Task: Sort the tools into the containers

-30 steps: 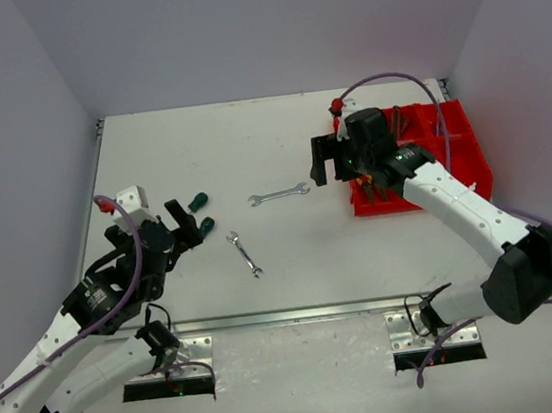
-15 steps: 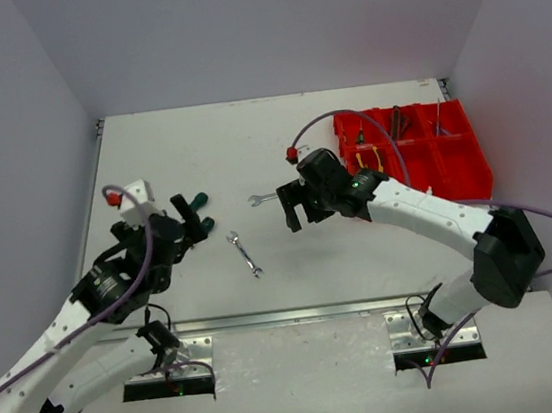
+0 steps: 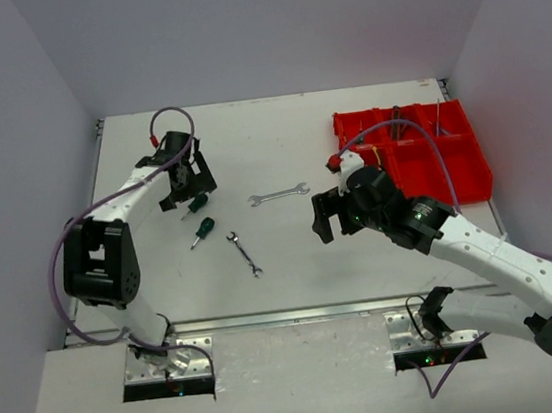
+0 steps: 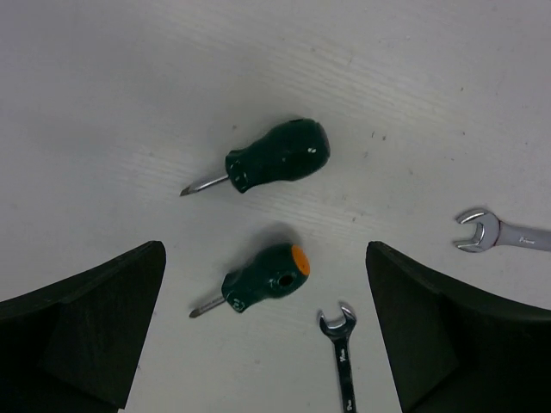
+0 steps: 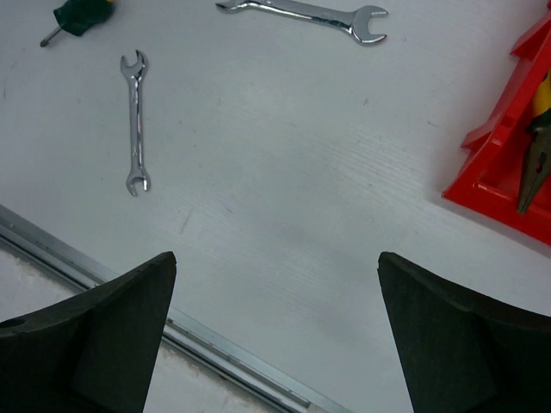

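Four tools loose on the table [image 3: 266,127], left of centre in the top view:
- upper screwdriver [image 4: 280,155]: all-green stubby handle, tip pointing to the left of the left wrist frame.
- lower screwdriver [image 4: 263,284]: green with an orange end cap, just below the upper one and lying roughly parallel to it. The two are apart.
- short wrench [image 3: 244,253]: silver, lower right of the lower screwdriver, not touching it.
- long wrench [image 3: 278,195]: silver, near frame centre, lying almost level, well apart from the short one.

Bin [image 3: 473,167]: red, divided, upper right of the top view. Several tools lie in its upper compartments, but they are too small to tell apart there. The right wrist view shows pliers [image 5: 534,168] inside the compartment at its right edge, with a bit of yellow handle above them.

Left gripper [image 3: 189,192]: over the upper screwdriver in the top view, partly covering it. Jaws wide, holding nothing. In the wrist view both screwdrivers sit between the fingers without contact.

Right gripper [image 3: 331,218]: over bare table between the long wrench and the bin, lower left of the bin. Jaws wide, empty. Its wrist view has both wrenches across the top and the bin corner at the right.
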### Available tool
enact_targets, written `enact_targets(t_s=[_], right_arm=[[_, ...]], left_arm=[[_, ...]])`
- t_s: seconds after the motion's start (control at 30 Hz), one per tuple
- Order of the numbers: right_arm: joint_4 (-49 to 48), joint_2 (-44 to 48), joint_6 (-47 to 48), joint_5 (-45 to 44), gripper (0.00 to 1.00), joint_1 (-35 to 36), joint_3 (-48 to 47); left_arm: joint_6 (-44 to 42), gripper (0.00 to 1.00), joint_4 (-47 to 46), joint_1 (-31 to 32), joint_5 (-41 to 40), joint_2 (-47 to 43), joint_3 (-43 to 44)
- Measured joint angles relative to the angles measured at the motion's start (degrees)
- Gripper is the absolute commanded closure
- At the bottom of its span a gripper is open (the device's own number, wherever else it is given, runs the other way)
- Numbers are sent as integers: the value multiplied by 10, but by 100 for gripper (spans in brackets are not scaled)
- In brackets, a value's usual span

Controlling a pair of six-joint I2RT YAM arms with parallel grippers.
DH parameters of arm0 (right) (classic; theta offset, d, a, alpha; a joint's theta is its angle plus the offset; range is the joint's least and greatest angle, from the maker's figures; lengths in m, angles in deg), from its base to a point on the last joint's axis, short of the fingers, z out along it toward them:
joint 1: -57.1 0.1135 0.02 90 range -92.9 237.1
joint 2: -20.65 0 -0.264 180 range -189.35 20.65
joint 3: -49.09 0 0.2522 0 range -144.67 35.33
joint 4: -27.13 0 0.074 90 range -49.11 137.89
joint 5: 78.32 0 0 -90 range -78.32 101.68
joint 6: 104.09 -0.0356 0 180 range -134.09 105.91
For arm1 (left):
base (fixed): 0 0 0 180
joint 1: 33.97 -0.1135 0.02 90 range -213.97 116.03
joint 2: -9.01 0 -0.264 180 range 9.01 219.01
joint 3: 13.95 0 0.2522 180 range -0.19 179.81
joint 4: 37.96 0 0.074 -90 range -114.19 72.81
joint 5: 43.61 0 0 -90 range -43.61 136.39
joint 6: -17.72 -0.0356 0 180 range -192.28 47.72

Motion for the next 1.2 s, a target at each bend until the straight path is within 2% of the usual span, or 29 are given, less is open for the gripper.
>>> enact_targets(t_s=[0.17, 0.33, 0.53, 0.73, 0.8, 1.0, 1.17, 1.2], right_arm=[[9, 23, 12, 3, 1, 0, 35], [8, 27, 20, 8, 1, 0, 45], [3, 34, 27, 13, 1, 0, 63], [1, 51, 30, 13, 1, 0, 73], [0, 55, 31, 13, 1, 0, 74], [-3, 56, 32, 14, 1, 0, 76], [-3, 55, 32, 13, 1, 0, 77], [-3, 55, 33, 14, 1, 0, 77]], left_arm=[[-54, 0, 27, -7, 36, 80, 64], [-123, 0, 47, -8, 33, 122, 128], [-203, 1, 50, -19, 39, 139, 136], [-235, 2, 50, -40, 96, 156, 136], [-239, 6, 50, -42, 106, 160, 136], [-240, 30, 46, -43, 109, 210, 136], [-231, 58, 46, -43, 104, 224, 141], [-230, 69, 46, -43, 101, 224, 141]])
